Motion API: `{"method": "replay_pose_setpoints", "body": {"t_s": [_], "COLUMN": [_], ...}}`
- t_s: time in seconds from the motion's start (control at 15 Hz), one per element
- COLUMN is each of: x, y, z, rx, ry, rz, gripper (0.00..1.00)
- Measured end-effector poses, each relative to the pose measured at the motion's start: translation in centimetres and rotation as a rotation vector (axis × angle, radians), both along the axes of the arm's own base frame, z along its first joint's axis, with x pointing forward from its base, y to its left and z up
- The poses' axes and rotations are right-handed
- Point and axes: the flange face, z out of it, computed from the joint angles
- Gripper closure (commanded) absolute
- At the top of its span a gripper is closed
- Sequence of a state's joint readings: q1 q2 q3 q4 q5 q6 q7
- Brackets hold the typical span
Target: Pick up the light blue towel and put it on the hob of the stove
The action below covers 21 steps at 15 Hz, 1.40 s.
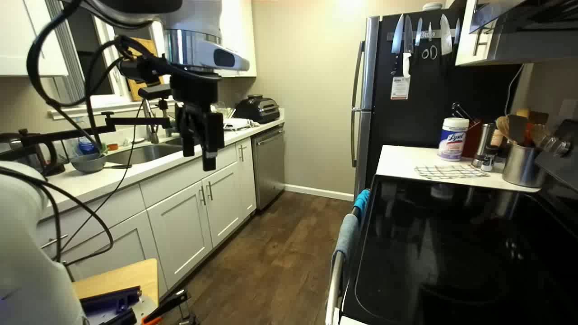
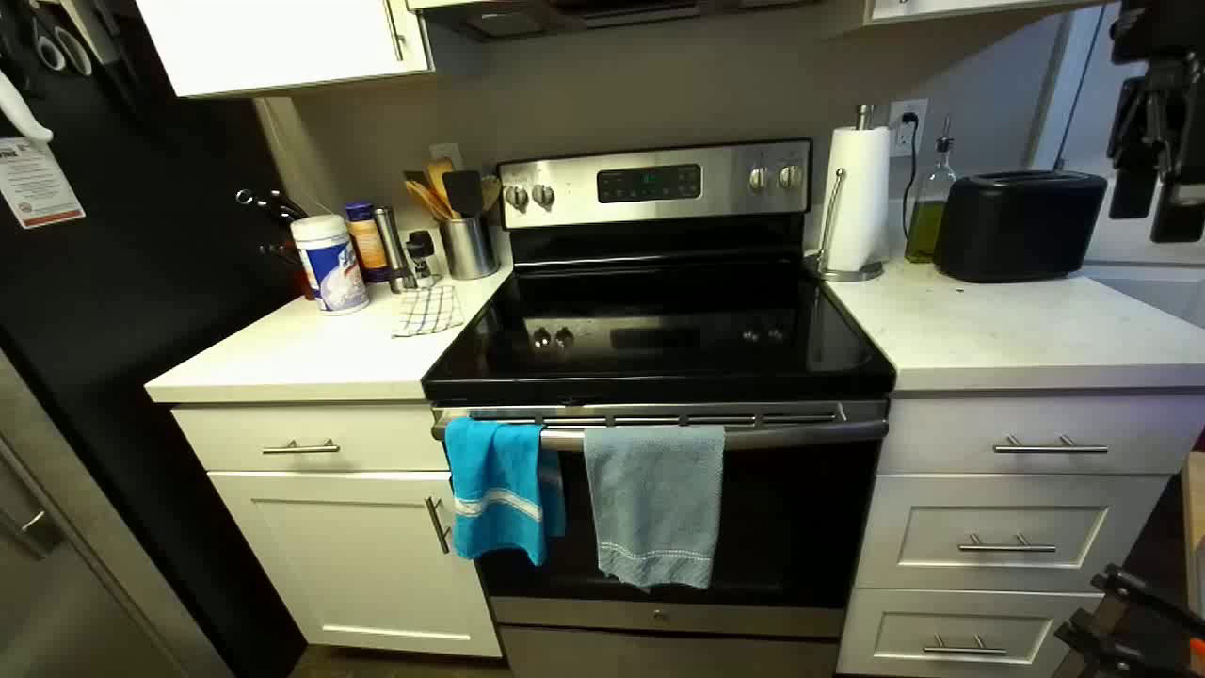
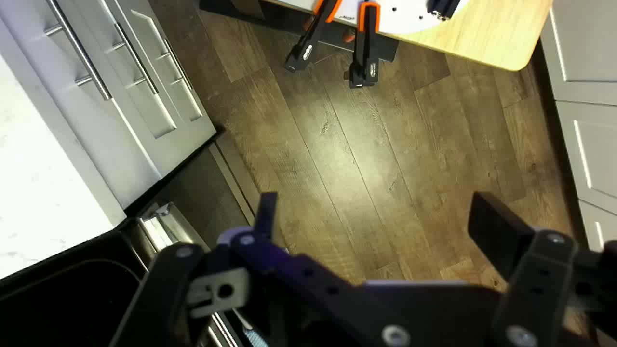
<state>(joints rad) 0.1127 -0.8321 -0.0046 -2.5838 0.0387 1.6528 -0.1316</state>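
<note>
While poised above the wooden floor (image 3: 366,144), shows as one black gripper (image 3: 375,212) with two fingers (image 3: 499,233) spread wide, floor visible between them in the wrist view. Beyond, can count two black-and-orange clamps (image 3: 366,53) at the edge of one pale wooden tabletop (image 3: 501,48).

Farther out, in an exterior view, can see one light blue towel (image 2: 654,508) draped over the middle of the oven handle (image 2: 800,435) of the stove (image 2: 800,527) and, just beside it, one brighter blue towel (image 2: 494,471) with a white stripe: two in all. Above both, one black hob (image 2: 659,348), backed by a panel (image 2: 730,184) with four knobs (image 2: 516,198), two at each end.

On the left-hand counter (image 2: 282,367), one steel crock (image 2: 469,250) holding wooden utensils (image 2: 440,177), too crowded to tally, and one black spatula (image 2: 463,195); one white-and-blue canister (image 2: 331,273), opaque, so cannot tell its contents; one checked cloth (image 2: 428,311), lying flat. On the right-hand counter (image 2: 1017,325), one paper roll (image 2: 857,202), upright, one glass bottle (image 2: 927,226) with green liquid inside, and, just beside it, one black toaster (image 2: 1021,231). In an exterior view, near the steel sink (image 1: 144,154), one grey bowl (image 1: 88,163); cannot tell what stands in it and what behind.
</note>
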Motion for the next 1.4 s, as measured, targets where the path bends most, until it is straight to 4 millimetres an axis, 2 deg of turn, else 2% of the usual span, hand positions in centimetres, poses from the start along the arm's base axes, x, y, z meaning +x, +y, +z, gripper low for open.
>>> {"method": "replay_pose_setpoints", "body": {"t_s": [0.73, 1.07, 1.27, 1.4], "x": [0.5, 3.6, 6.4, 8.7], "y": [0.2, 1.9, 4.0, 5.8], "z": [0.3, 2.4, 3.3, 3.1], "rx": [-0.012, -0.110, -0.175, -0.196], "ry": [-0.015, -0.097, -0.180, -0.227], "rz": [0.005, 0.065, 0.150, 0.203], "gripper": [0.00, 0.00, 0.00, 0.00]}}
